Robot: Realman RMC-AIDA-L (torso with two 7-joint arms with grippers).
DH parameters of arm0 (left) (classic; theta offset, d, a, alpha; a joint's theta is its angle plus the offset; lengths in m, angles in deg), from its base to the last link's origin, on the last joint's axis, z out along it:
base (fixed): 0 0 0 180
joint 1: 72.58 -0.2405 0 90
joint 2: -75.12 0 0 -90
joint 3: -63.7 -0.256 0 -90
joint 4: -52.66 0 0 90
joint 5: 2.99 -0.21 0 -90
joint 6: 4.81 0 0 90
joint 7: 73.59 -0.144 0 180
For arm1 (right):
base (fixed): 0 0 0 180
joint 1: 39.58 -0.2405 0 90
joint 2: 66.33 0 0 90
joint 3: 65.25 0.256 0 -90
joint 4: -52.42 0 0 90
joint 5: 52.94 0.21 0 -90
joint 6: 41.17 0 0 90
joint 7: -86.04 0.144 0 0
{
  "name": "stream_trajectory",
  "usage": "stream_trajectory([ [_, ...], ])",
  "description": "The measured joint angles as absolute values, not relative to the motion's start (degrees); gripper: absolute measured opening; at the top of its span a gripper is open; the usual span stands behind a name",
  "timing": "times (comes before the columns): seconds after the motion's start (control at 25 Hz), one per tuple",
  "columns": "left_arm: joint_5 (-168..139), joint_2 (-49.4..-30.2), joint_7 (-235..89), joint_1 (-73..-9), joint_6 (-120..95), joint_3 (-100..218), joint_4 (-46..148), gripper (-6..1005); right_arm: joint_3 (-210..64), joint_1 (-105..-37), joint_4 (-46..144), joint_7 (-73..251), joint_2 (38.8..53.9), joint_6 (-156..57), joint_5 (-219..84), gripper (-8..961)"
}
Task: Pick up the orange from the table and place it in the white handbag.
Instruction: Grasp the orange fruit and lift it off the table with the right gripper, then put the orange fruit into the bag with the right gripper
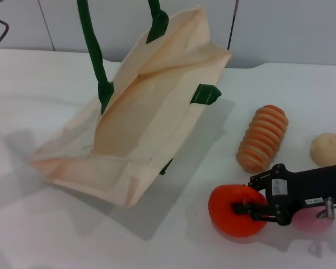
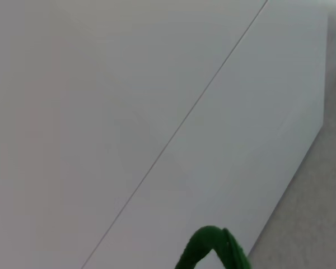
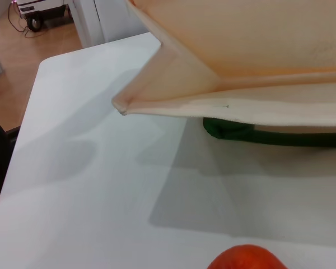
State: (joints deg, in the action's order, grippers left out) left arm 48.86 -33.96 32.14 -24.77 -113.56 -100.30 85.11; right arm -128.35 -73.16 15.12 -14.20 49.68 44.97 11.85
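Three views recorded one moment of the pick. Head view: the orange point(image 1: 234, 212) lay on the table point(image 1: 39, 224) at the lower right of the frame, and the right gripper point(image 1: 252, 209), entering from the right edge, reached across its top; whether its fingers were clenched on the fruit or only spread around it could not be told. The white handbag point(image 1: 140, 140) filled the centre and upper left, its mouth gaping toward the camera, with one green handle point(image 1: 95, 53) drawn straight up out of the top of the frame, probably held aloft to keep the bag open for loading. A ribbed bread-like piece point(image 1: 263, 137) lay at the right, between bag and frame edge, a pale round item point(image 1: 329, 149) at the far right, and a pink fruit point(image 1: 312, 223) sat partly hidden under the gripper body. Left wrist view: only a grey panelled wall and a loop of green handle point(image 2: 213, 249) at the bottom centre appeared; the left gripper's own fingers were not visible. Right wrist view: the orange point(image 3: 246, 259) showed at the bottom edge, the bag point(image 3: 257, 61) filled the upper right, and bare table lay between them.
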Motion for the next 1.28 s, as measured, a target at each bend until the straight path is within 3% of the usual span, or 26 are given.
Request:
stream_trajectory([
  [0.68, 48.94, -33.96, 32.14, -24.85, -113.56, -100.3, 84.81, 109, -121.44, -74.5, 10.04, -14.2, 49.73, 50.81, 16.81, 265],
  [1.28, 48.89, -33.99, 32.2, -23.62, -113.63, -100.3, 84.6, 108, -122.23, -85.04, 10.64, -14.23, 50.13, 47.56, 26.57, 122],
])
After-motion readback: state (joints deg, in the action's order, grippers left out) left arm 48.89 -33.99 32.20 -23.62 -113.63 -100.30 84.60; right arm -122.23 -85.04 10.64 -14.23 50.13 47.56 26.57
